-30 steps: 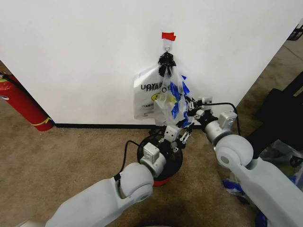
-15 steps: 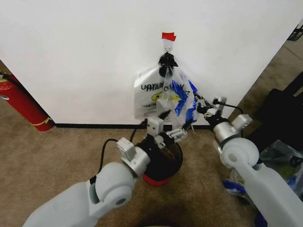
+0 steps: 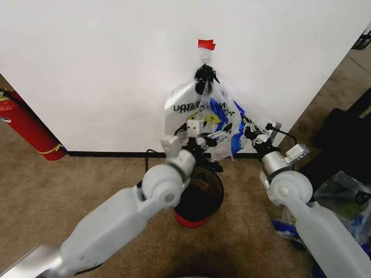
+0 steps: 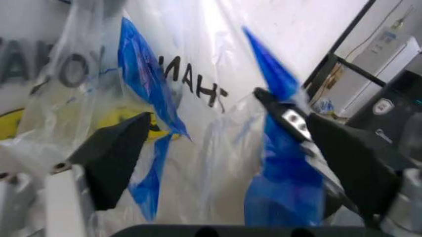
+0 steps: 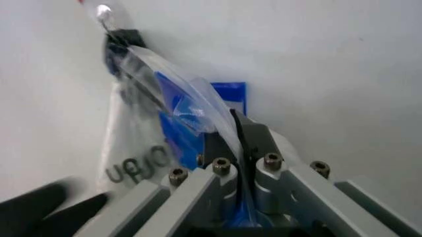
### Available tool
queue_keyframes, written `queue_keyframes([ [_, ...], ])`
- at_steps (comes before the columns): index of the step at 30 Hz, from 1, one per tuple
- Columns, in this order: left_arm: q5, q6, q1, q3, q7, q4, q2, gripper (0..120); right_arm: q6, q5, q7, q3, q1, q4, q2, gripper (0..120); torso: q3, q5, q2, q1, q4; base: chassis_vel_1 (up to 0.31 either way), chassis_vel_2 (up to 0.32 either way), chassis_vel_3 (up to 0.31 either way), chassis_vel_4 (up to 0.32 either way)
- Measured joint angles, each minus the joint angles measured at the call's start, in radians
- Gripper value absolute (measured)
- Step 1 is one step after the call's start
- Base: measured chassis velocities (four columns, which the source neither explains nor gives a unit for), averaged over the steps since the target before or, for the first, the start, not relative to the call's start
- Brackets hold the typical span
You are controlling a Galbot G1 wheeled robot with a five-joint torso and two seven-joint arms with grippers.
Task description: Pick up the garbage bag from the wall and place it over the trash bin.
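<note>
1. Here, in the head view, the garbage bag hangs on the wall under red tape, above the trash bin; a fire extinguisher leans at 9 o'clock.
2. Left wrist view: the left gripper gapes empty before the bag's backwards black lettering.
3. Right wrist view: the right gripper pinches the bag's blue edge.

The right pincer pinches the blue edge of the garbage bag, which hangs from a hook on the white wall.

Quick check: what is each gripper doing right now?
Left gripper: open, fingers spread against the garbage bag.
Right gripper: shut on the garbage bag's blue edge.
</note>
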Motion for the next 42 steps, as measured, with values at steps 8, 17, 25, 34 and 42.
queue_keyframes([
  [8,-0.007,0.011,-0.072,0.019,0.002,0.150,-0.059,61,-0.002,0.000,0.006,0.006,-0.006,0.031,-0.015,0,0.000,0.0000,0.000,0.000,-0.0001,0.000,0.000,0.000,0.000],
  [17,-0.029,0.016,-0.069,0.027,0.008,0.217,-0.077,54,0.000,0.000,0.004,0.012,-0.008,0.037,-0.029,0,0.000,-0.0002,0.000,0.000,0.0000,0.000,0.000,0.000,0.000],
  [25,-0.086,0.011,-0.078,0.032,0.021,0.245,-0.112,72,0.000,-0.003,0.003,0.011,-0.013,0.034,-0.029,0,0.000,-0.0002,0.000,0.000,0.0000,0.000,0.000,0.000,0.000],
  [34,-0.060,-0.007,-0.096,0.057,0.033,0.289,-0.133,39,0.000,0.000,0.008,0.013,-0.013,0.041,-0.031,0,0.000,-0.0002,0.000,0.000,0.0001,0.000,0.000,0.000,0.000],
  [42,-0.044,-0.024,-0.103,0.062,0.037,0.303,-0.138,10,0.000,0.001,0.013,0.016,-0.021,0.048,-0.030,0,0.000,-0.0003,0.000,0.000,0.0000,0.000,0.000,0.000,0.000],
])
